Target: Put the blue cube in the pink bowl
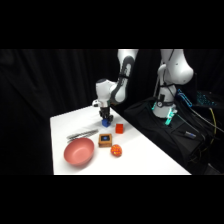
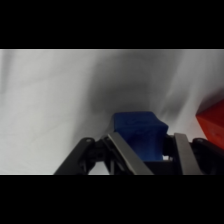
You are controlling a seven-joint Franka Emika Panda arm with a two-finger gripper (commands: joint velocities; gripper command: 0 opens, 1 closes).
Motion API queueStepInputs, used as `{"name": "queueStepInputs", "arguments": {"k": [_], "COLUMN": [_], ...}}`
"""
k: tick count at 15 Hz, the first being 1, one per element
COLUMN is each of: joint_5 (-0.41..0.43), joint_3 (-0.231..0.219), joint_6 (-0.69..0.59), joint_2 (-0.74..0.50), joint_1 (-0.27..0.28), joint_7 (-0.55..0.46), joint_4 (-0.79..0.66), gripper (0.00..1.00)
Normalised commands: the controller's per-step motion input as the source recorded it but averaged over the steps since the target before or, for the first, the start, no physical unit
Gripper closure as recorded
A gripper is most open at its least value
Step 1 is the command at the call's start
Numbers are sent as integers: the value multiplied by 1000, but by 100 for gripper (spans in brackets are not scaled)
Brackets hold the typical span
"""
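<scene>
So going left to right across the side view: the pink bowl sat at the near left corner of the table, open side up, nothing in it that I could see. Just behind it lay the metal tongs, then the brown block with the blue mark on top, and the small orange ball just beside that. Further back were the gripper and the blue cube, with the red cube close on the right.

The wrist view settled the grip: the blue cube sat right between the two fingers, which were clamped on its opposite side faces. It was at or just above the table surface; I couldn't tell which.

My guess on handling: it looked like a light, rigid little block, probably a bit smooth, so flat side faces squeezed around the middle seemed the right hold.

Being a cube, it had no real long axis. It sat upright, top face up, faces roughly square to the fingers.
</scene>
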Motion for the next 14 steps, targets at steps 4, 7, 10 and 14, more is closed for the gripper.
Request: {"name": "queueStepInputs", "arguments": {"k": [4,7,10,14], "joint_5": [-167,-176,-164,-170], "joint_3": [-162,-131,-113,-93], "joint_6": [-272,-425,-431,-442], "joint_2": [-398,-486,-473,-332], "joint_1": [185,182,166,174], "joint_7": [294,260,218,262], "joint_4": [-108,-113,-51,86], "gripper": [77,77,77,77]}}
